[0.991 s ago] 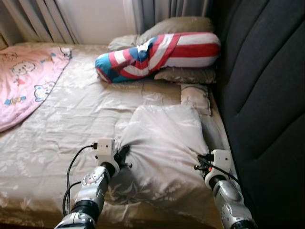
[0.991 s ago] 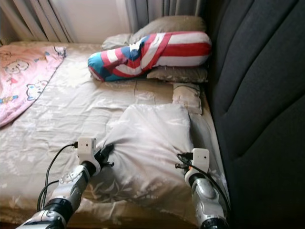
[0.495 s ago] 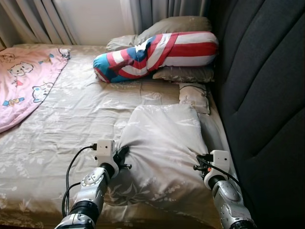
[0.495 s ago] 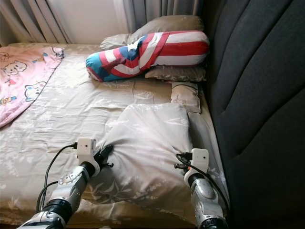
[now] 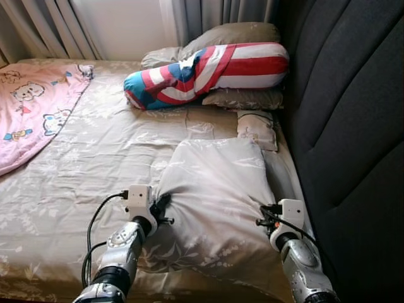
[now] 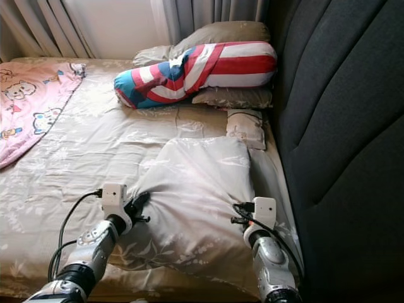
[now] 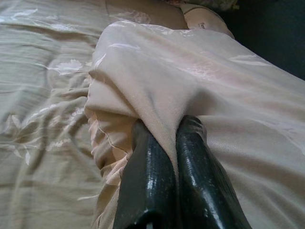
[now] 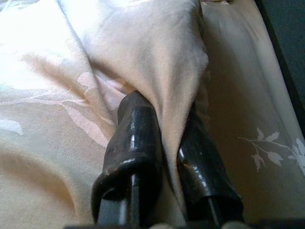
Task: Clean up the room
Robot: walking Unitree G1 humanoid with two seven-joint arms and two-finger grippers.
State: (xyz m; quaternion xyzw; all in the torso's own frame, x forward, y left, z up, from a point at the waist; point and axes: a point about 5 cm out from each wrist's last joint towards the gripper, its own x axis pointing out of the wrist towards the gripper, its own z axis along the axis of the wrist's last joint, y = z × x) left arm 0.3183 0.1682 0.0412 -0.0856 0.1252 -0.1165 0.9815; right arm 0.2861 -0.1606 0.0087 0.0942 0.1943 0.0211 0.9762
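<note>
Where the bed (image 5: 95,158) meets the dark padded headboard (image 5: 347,126) on the robot's right, the count stands as follows: one beige pillow (image 5: 214,189) held at the near end, one striped red, white and blue bolster (image 5: 202,72) at the far end, two flat grey-brown pillows, one above (image 5: 233,33) and one beneath (image 5: 243,98) that bolster, one small beige cushion (image 5: 255,126) between the bolster group and the held pillow, and one pink blanket (image 5: 31,107) with cartoon animals on the far left of the sheet. Two grippers are at work. The left gripper (image 7: 174,131) is clamped on a fold of fabric at the held pillow's left edge, its two black fingers (image 7: 147,167) pressed together with cloth pinched between them. The right gripper (image 8: 167,119) is clamped likewise on the pillow's right edge, cloth gathered between its fingers (image 8: 136,138). The held pillow lies lengthwise on the sheet, its right side close to the headboard with a narrow strip of sheet between, its far end just short of the small cushion. Open sheet runs broadly to the left of the pillow, as far as the pink blanket, and between the pillow and the bolster. Grey curtains (image 5: 57,28) hang behind the far edge of the bed. A black cable (image 5: 95,227) loops beside the left arm over the sheet.
</note>
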